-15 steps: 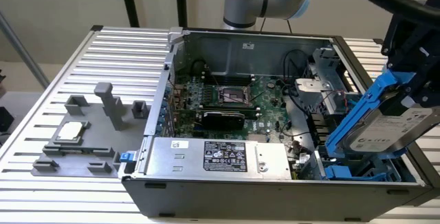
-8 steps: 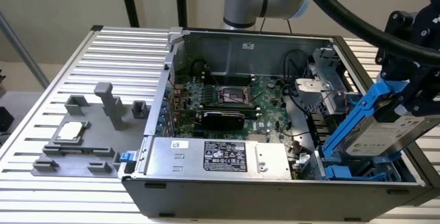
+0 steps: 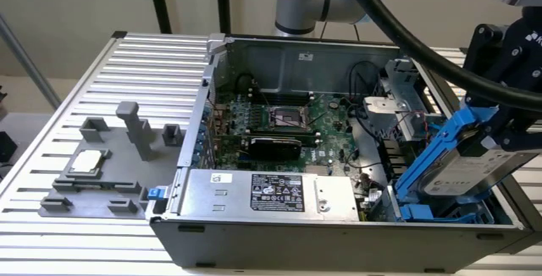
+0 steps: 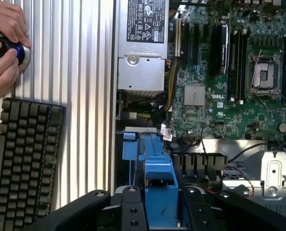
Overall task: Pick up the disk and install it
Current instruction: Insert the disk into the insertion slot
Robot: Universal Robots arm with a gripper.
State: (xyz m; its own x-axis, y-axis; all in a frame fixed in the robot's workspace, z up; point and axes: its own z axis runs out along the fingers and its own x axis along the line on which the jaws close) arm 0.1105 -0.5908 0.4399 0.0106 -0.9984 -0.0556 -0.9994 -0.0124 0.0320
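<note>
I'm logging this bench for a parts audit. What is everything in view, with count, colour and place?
case: one, grey, open, on table
table: one, silver, slatted, under everything
motherboard: one, green, inside case
power supply: one, silver, inside case by its near wall
disk: one, silver with blue frame, tilted over case's end at the exterior view's right
fixture: one, grey, on table at the exterior view's left
CPU chip: one, silver, on fixture
keyboard: one, black, on table
knob: one, blue-black, between hands
hands: two, a person's, near keyboard
arm: one, grey-blue, behind case
gripper: one, black, shut on disk
</note>
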